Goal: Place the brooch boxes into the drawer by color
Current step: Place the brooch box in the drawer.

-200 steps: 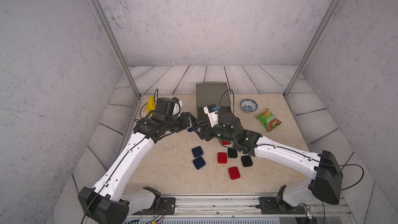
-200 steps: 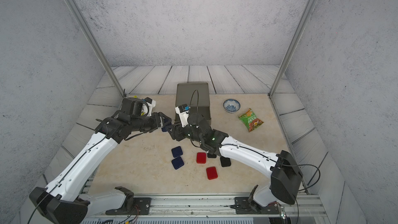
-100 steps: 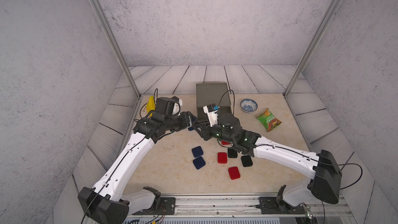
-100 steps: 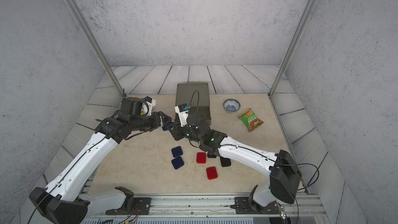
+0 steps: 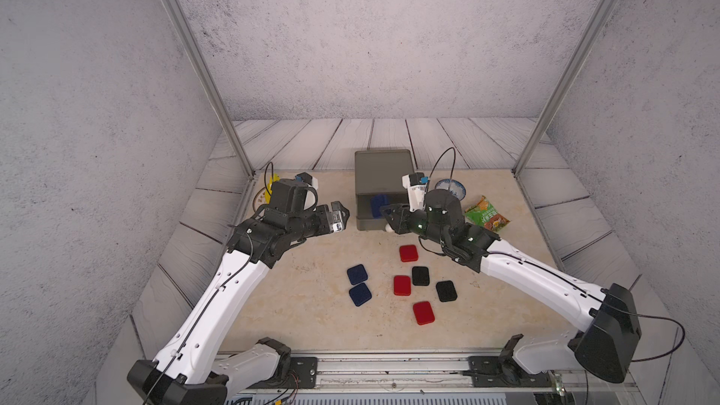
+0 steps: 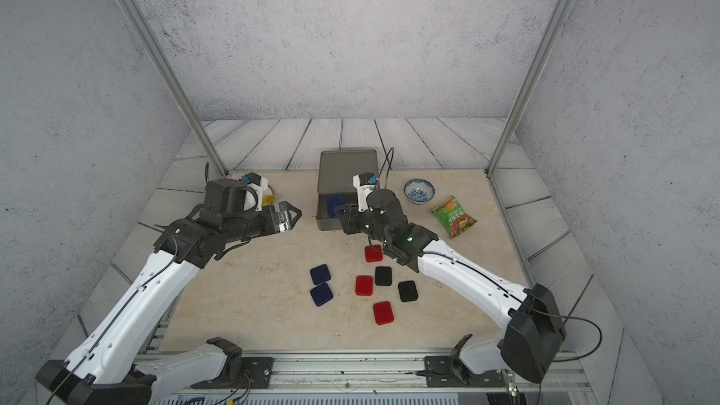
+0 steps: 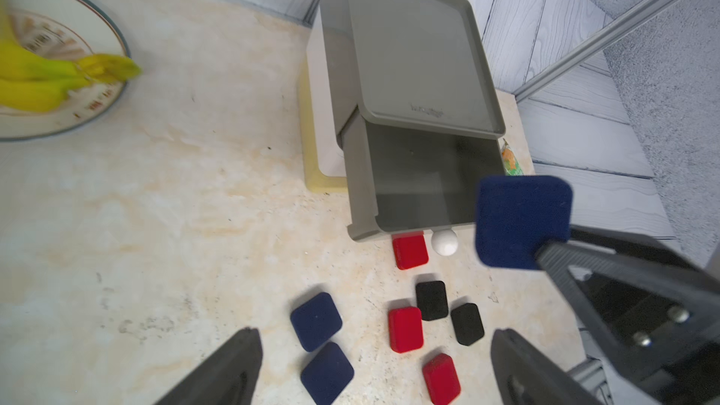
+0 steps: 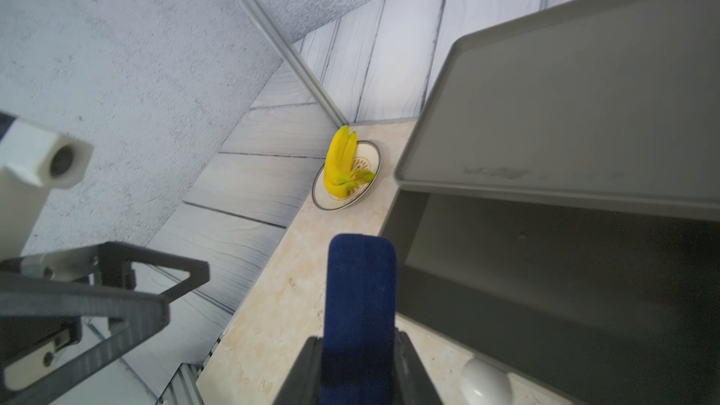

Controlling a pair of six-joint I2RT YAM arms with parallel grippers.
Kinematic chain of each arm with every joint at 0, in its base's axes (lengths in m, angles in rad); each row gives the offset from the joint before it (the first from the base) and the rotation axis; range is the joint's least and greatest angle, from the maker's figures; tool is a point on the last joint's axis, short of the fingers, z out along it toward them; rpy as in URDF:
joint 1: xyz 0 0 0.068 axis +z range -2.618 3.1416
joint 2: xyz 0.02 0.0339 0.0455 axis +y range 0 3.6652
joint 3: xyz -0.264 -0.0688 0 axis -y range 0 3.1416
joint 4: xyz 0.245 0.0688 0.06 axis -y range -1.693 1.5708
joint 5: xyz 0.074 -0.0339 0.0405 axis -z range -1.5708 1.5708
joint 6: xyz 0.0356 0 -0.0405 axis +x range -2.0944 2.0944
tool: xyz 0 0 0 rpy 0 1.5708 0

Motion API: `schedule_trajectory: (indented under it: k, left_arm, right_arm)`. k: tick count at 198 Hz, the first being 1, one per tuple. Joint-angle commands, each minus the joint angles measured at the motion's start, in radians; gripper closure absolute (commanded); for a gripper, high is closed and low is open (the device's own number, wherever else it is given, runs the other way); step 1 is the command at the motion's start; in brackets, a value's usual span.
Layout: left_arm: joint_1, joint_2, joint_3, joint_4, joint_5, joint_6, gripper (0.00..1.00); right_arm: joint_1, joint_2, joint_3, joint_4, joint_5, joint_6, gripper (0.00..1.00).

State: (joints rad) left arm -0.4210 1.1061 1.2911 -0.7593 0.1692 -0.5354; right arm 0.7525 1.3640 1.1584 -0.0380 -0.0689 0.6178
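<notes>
Navy box [image 7: 522, 220] in right end effector [image 8: 358, 346], left end effector [image 7: 375, 335] agape; drawer logo [image 7: 426, 112] unreadable.

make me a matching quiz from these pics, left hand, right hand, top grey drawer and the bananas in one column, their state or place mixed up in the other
Column one:
1. left hand
2. right hand
3. grey drawer
4. bananas

Column two:
a. on a plate
b. shut on a navy box
c. open, holding nothing
d. pulled out

Pairs: 1-c, 2-b, 3-d, 4-a
</notes>
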Motion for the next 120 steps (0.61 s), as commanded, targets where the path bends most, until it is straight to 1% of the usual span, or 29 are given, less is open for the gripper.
schedule_trajectory:
  k: [1,20,39,55,81,120]
  left_arm:
    - [0.003,-0.042,-0.071,0.007,-0.085,0.107,0.02]
    - [0.003,-0.074,-0.125,0.02,-0.155,0.13,0.02]
    - [0.004,-0.107,-0.174,0.034,-0.218,0.153,0.02]
    - [0.006,-0.122,-0.191,0.02,-0.273,0.147,0.02]
    - [0.012,-0.127,-0.212,0.022,-0.275,0.148,0.02]
    - [0.03,-0.099,-0.209,0.02,-0.232,0.149,0.02]
  right_arm:
    - [-0.041,0.005,0.046,-0.122,0.004,-0.004,0.9]
    - [-0.045,0.044,0.113,-0.195,0.012,-0.024,0.9]
    - [-0.045,0.095,0.156,-0.211,-0.018,-0.027,0.9]
    - [-0.045,0.136,0.194,-0.208,-0.048,-0.015,0.88]
    - [-0.043,0.197,0.231,-0.188,-0.078,0.007,0.88]
    - [-0.043,0.284,0.283,-0.158,-0.107,0.031,0.88]
